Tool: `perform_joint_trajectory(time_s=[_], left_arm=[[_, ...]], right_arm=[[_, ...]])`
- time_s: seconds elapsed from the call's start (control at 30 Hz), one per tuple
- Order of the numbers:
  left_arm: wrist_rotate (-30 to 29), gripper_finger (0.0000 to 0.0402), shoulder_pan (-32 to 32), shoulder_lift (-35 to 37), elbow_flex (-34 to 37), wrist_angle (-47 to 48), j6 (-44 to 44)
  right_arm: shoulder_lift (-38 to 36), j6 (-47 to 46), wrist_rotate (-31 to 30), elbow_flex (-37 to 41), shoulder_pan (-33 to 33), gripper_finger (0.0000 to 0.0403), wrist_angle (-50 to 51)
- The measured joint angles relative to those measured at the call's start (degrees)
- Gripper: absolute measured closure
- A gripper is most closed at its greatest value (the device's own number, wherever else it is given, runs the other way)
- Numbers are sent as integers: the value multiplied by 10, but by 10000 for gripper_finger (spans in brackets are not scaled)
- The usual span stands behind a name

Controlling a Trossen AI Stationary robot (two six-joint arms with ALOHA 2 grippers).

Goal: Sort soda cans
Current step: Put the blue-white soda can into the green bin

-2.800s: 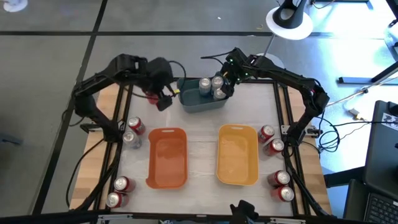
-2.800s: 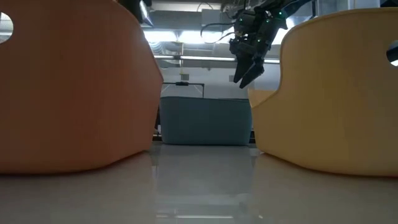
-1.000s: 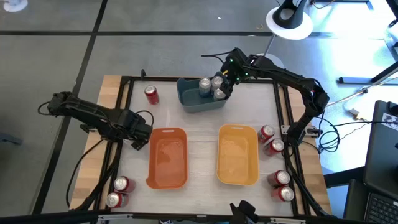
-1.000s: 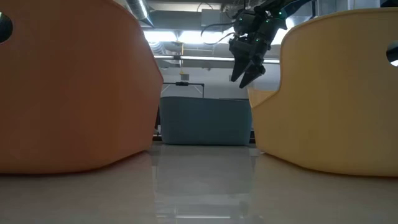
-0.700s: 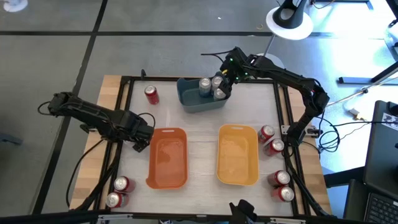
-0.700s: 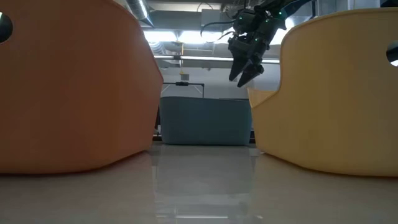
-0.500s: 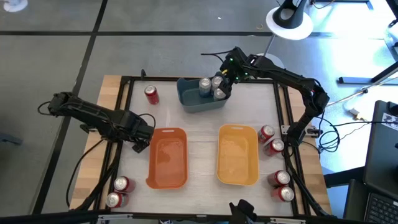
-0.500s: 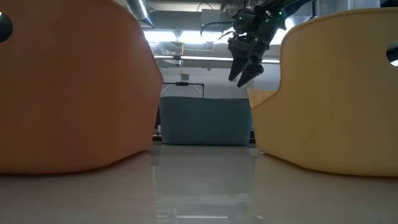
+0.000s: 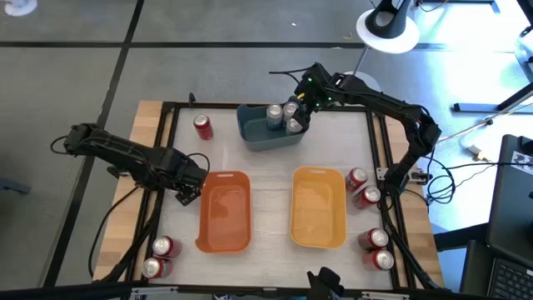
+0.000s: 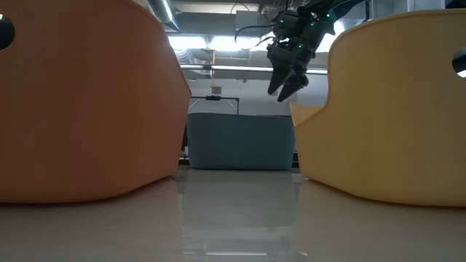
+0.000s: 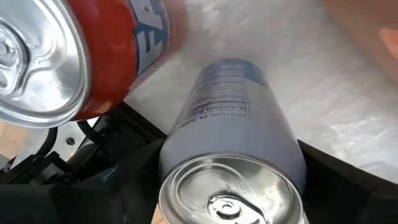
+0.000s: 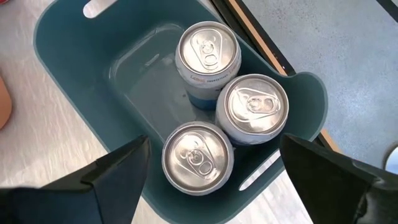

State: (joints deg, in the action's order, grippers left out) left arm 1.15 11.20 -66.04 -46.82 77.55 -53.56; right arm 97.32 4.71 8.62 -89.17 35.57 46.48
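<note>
left gripper (image 9: 188, 188) at the table's left edge beside the orange bin (image 9: 225, 210): i see a silver-grey can (image 11: 239, 155) upright between its jaws, red can (image 11: 74, 50) adjacent; whether it grips yet, i cannot tell. right gripper (image 9: 301, 117) hovers open over the blue bin (image 12: 74, 74).

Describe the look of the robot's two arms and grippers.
Both arms are black, built of slim jointed segments with black cables looped alongside. The right gripper ends in two dark tapered fingers, with small green lights glowing on its wrist. The left gripper is a matching blocky black unit.
</note>
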Motion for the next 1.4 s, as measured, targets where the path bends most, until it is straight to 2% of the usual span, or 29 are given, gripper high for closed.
perform_joint_trajectory(time_s=[0.2,0.3,0.53,0.87,1.0,1.2,1.4], left_arm=[[-2,110,0,0,-43,10,14],[-20,110,0,0,-80,37,19],[-105,111,-5,0,-165,124,13],[-231,111,-65,0,-277,93,83],[-261,111,-102,-1,-302,26,148],[-260,111,-159,-13,-308,-135,280],[-247,111,-212,-63,-318,-232,374]], right_arm=[[0,0,0,0,0,47,0],[0,0,0,0,0,47,0],[0,0,0,0,0,47,0],[0,3,0,0,0,47,0],[0,3,0,0,0,47,0],[0,11,0,0,0,47,-2],[0,12,0,0,0,47,-3]])
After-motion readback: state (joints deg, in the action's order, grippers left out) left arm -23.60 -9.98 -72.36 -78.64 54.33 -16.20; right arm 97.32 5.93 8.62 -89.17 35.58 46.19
